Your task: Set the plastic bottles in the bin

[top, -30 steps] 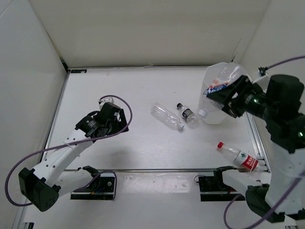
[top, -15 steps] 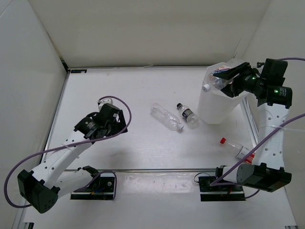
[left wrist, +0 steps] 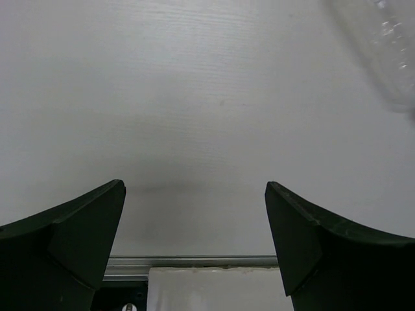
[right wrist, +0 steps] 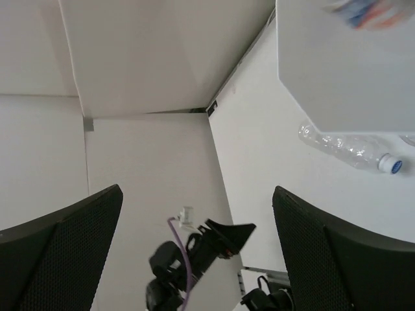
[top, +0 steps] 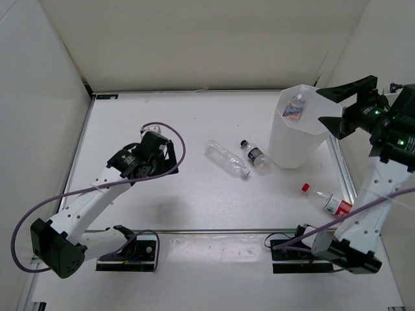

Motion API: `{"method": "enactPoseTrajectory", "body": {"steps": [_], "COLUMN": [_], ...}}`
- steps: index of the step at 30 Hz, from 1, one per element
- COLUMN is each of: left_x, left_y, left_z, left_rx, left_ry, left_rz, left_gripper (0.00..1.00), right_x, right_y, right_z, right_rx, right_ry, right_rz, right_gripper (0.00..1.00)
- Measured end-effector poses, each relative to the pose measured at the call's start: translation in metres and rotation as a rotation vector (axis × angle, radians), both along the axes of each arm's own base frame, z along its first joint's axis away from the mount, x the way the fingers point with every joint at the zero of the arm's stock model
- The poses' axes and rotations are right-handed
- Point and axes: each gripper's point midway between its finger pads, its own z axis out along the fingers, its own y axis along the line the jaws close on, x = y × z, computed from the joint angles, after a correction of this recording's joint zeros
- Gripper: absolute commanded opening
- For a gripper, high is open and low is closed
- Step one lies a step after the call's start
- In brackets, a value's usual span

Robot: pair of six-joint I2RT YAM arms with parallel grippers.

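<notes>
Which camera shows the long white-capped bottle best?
Top external: the long bottle lies whole and unobstructed on the table. The right wrist view shows it too, at the frame's edge near the bin. The left wrist catches only a blurred clear edge, possibly it.

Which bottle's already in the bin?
The bottle with the blue-red label, inside the bin; the white-capped bottle, black-capped bottle and red-capped bottle lie outside on the table.

White arms, black jaws, purple cables.
</notes>
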Motion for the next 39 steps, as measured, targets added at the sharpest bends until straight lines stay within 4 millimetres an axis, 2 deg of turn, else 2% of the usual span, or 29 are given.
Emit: {"method": "enactPoseTrajectory", "body": {"steps": [3, 5, 10, 12, 16, 20, 25, 28, 31, 34, 37, 39], "left_x": [0.020, 0.031, 0.042, 0.056, 0.103, 0.133, 0.152, 0.163, 0.176, 0.182, 0.178, 0.174], "left_y": [-0.020, -0.032, -0.054, -0.073, -0.126, -0.164, -0.188, -0.205, -0.226, -0.239, -0.243, -0.242], "left_z": [0.017, 0.025, 0.020, 0.019, 0.015, -0.017, -0.064, -0.081, -0.089, -0.098, -0.115, -0.125], "left_rx": [-0.047, -0.077, -0.121, -0.162, -0.277, -0.344, -0.354, -0.354, -0.377, -0.397, -0.398, -0.392], "left_ry": [-0.028, -0.045, -0.006, 0.029, 0.083, 0.169, 0.271, 0.294, 0.293, 0.303, 0.344, 0.370], "left_rz": [-0.025, -0.037, -0.067, -0.074, -0.082, -0.068, -0.034, -0.030, -0.039, -0.041, -0.037, -0.029], "left_gripper": [1.00, 1.00, 1.00, 1.00, 1.00, 1.00, 1.00, 1.00, 1.00, 1.00, 1.00, 0.93], "right_x": [-0.026, -0.039, -0.056, -0.060, -0.067, -0.076, -0.086, -0.090, -0.093, -0.097, -0.101, -0.104], "right_y": [0.005, 0.010, 0.017, 0.018, 0.021, 0.028, 0.036, 0.040, 0.044, 0.047, 0.049, 0.050], "right_z": [0.002, -0.004, -0.014, -0.020, -0.029, -0.030, -0.027, -0.025, -0.025, -0.025, -0.024, -0.023], "right_rx": [-0.039, -0.045, -0.065, -0.081, -0.096, -0.106, -0.114, -0.112, -0.111, -0.112, -0.117, -0.124], "right_ry": [-0.033, -0.025, -0.008, 0.009, 0.040, 0.027, -0.002, -0.016, -0.027, -0.030, -0.034, -0.036], "right_rz": [-0.013, -0.013, 0.006, 0.019, 0.048, 0.084, 0.131, 0.165, 0.194, 0.216, 0.229, 0.235], "right_gripper": [1.00, 1.00, 1.00, 1.00, 1.00, 1.00, 1.00, 1.00, 1.00, 1.00, 1.00, 1.00]}}
